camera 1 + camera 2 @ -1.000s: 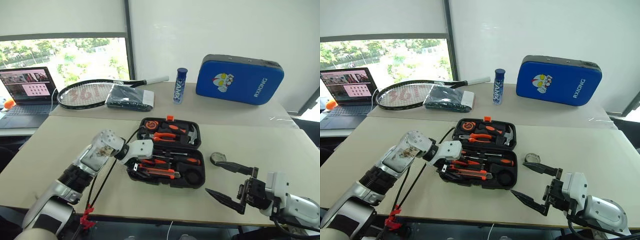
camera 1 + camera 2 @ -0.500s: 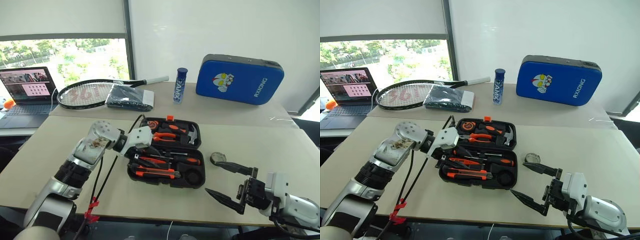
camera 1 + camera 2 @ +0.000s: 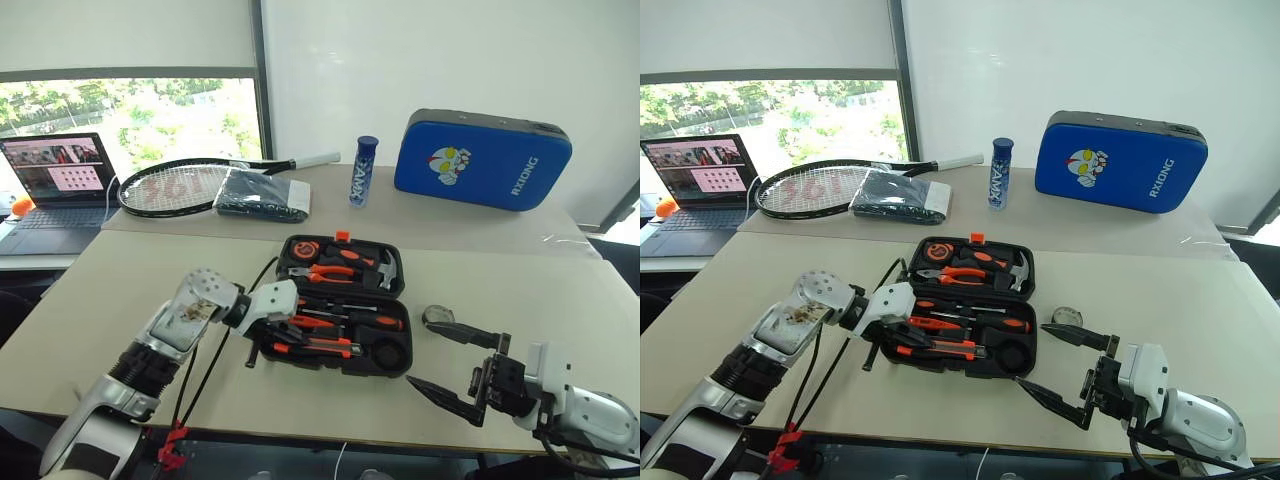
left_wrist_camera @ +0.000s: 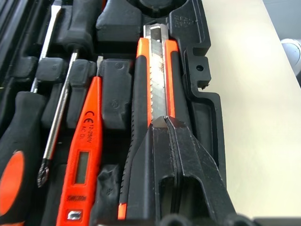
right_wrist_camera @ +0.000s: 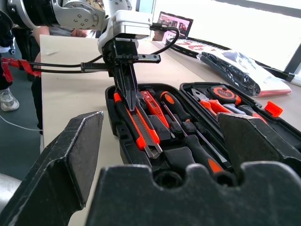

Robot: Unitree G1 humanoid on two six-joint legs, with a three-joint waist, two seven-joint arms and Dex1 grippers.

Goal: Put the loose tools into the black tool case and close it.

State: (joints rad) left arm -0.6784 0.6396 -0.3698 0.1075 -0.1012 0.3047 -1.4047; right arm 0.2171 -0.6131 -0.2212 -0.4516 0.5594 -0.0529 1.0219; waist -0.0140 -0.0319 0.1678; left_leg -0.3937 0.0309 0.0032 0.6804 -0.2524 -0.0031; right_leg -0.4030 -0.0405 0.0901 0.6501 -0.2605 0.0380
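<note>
Since a second ago the left hand [image 3: 288, 333] has shut its fingers; it had them spread over the near-left corner of the case [image 3: 340, 303], rose over the case's left side midway, and is now back down at the near tray. The fingers are pressed together, tips resting on the knife [image 4: 153, 89], with nothing between them. The right hand [image 3: 452, 363] has not moved: it hangs past the case's near-right corner with its fingers wide apart and nothing held, one tip just beside a small round metal thing [image 3: 437, 317] on the desk [image 3: 120, 290].

The case lies open in the middle of the desk, lid away from the robot. In the near tray the knife lies along the front edge, its long axis running left to right, blade end toward the right. Next to it lies the slim orange screwdriver [image 4: 82, 162], parallel, its tapered end pointing the same way. Behind them the two black-and-orange screwdrivers [image 3: 362, 319] also lie left to right, one with its handle at the right, the other's handle at the left [image 4: 16, 169]. A round black recess [image 3: 389, 352] sits at the tray's right end; whether the tape roll fills it I cannot tell.

The slim screwdriver carries a "CE" mark and "AC-D…" lettering. The blue case [image 3: 482, 158] at the back reads "RXIONG". The blue tube [image 3: 362, 171] has white lettering too small to read.
</note>
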